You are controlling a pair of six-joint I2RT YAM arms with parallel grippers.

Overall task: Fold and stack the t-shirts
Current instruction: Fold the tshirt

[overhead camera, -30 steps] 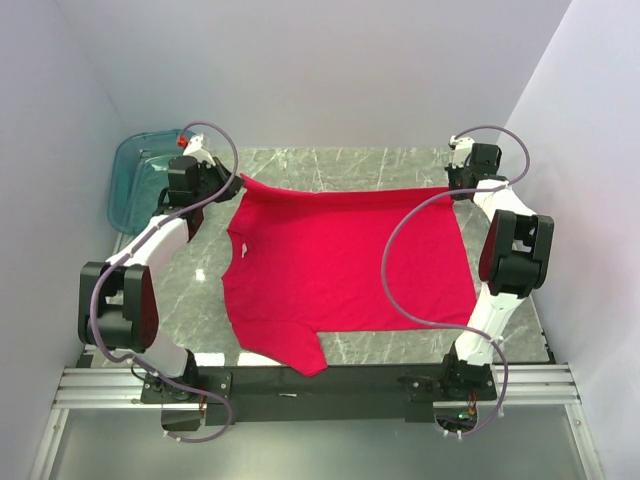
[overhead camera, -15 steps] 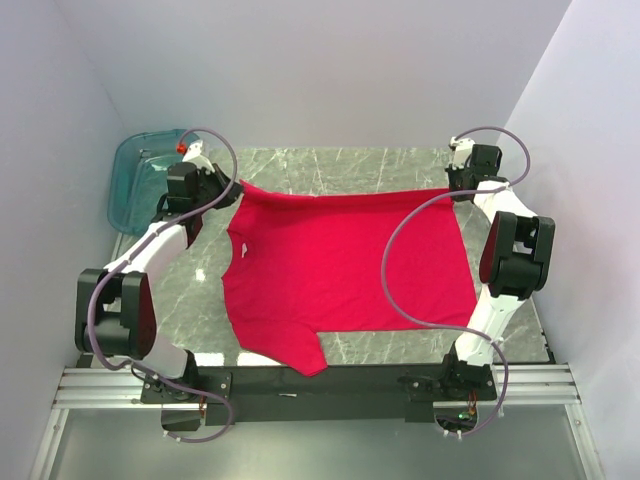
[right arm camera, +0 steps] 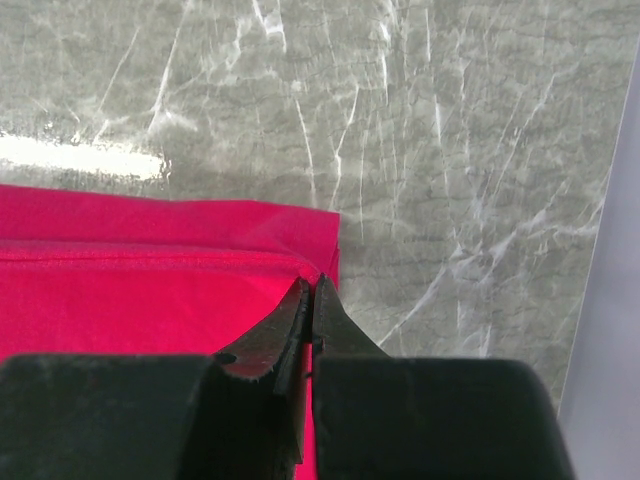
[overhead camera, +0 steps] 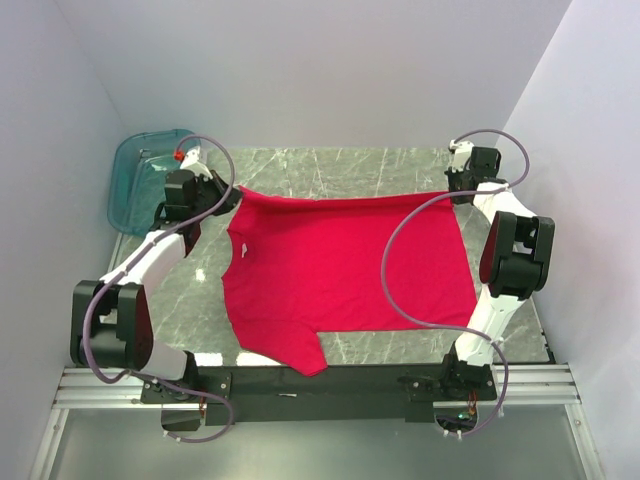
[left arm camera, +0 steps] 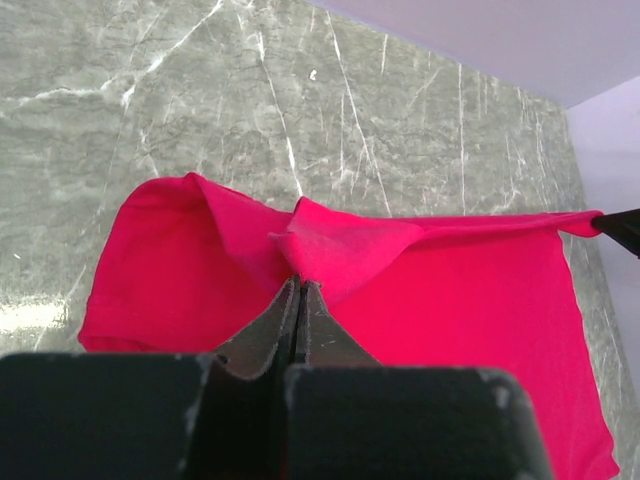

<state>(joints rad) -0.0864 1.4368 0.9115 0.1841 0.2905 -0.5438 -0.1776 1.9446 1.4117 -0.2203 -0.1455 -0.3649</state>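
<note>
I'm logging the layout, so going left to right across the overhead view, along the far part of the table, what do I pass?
First the teal tub → left claw, pinching a shirt corner → red t-shirt → right claw, pinching the opposite far corner.

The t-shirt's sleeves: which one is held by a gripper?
The far sleeve, pinched by the shut left gripper; the near sleeve lies free by the front edge of the table.

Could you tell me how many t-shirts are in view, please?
1. The red t-shirt lies across the table, its far edge pinched by the left gripper and right gripper. The teal tub may hide more.
</note>
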